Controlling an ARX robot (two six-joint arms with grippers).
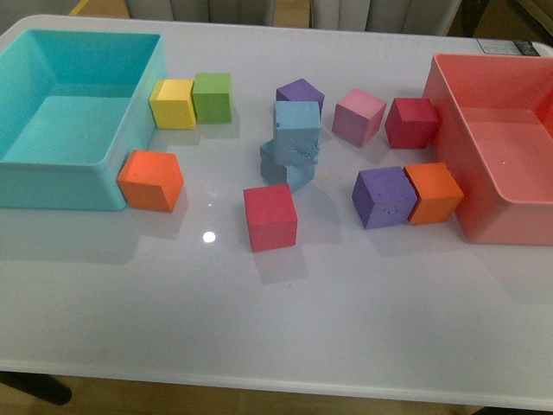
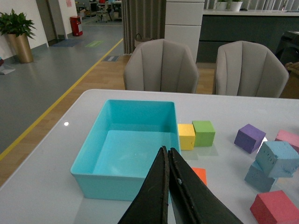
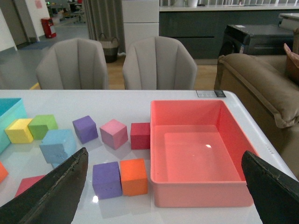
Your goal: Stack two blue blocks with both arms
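One light blue block [image 1: 296,130] sits tilted on top of the other blue block [image 1: 283,170] at the table's middle. The stack also shows in the left wrist view, upper block [image 2: 277,158] on lower block [image 2: 259,177], and in the right wrist view [image 3: 57,145]. Neither arm shows in the front view. My left gripper [image 2: 167,156] is shut and empty, held above the table near the turquoise bin [image 2: 93,154]. My right gripper [image 3: 163,182] is wide open and empty, held above the table in front of the pink bin [image 3: 201,196].
The turquoise bin [image 1: 130,104] stands at the left and the pink bin [image 1: 449,138] at the right. Around the stack lie yellow [image 1: 173,104], green [image 1: 212,97], orange [image 1: 150,180], red [image 1: 270,216], purple [image 1: 384,196], orange [image 1: 434,192], pink [image 1: 359,116], dark red [image 1: 412,122] and purple [image 1: 300,92] cubes.
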